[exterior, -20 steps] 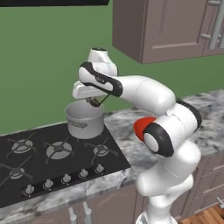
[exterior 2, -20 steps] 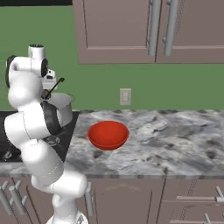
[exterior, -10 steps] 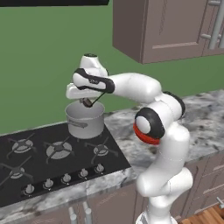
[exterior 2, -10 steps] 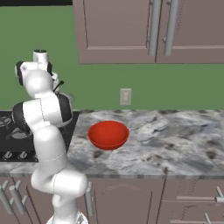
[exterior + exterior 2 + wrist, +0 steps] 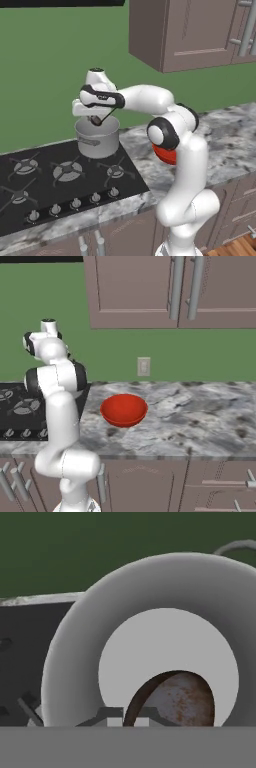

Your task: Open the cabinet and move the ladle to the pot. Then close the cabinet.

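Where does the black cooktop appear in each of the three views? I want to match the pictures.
Left base view: the black cooktop takes the lower left, with the pot on its back right burner.
Right base view: a strip at the left edge, behind the arm.
Hand view: the dark area at the left, beside the pot.
Shared landmark: the green wall behind it.

A red bowl (image 5: 124, 410) is parked on the marbled grey desk (image 5: 200, 421), well right of the black gas hob (image 5: 55, 185). A white wall outlet (image 5: 144, 366) is set in the green wall (image 5: 55, 65) behind it. Low drawers (image 5: 220, 486) are seen under the desk.
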Motion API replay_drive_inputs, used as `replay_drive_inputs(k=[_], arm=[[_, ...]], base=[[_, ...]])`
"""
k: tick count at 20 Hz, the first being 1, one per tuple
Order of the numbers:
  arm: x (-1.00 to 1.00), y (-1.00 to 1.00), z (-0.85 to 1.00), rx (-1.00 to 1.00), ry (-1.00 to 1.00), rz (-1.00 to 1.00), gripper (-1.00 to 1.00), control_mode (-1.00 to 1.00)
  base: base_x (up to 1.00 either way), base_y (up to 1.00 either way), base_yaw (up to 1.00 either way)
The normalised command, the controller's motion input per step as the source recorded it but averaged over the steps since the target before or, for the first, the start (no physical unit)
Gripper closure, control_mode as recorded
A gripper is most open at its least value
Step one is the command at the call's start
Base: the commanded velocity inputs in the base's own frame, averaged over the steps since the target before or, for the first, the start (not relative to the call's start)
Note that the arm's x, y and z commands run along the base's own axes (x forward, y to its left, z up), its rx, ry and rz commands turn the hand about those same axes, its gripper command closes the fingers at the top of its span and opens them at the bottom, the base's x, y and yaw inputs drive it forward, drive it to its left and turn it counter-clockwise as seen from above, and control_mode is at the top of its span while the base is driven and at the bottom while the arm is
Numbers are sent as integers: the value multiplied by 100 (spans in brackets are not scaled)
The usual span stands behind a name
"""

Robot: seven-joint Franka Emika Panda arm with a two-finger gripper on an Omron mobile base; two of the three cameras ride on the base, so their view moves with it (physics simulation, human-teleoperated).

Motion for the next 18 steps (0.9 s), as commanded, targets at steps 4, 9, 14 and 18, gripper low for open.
replay_drive_inputs(k=[4,9,14,18], arm=[[14,0,-31,0,1,-6,100,-100],[4,0,-26,0,0,0,100,-100],[11,0,-24,0,0,2,100,-100],[22,0,-24,0,0,10,100,-100]], base=[[0,0,0],[0,0,0],[0,0,0],[0,0,0]])
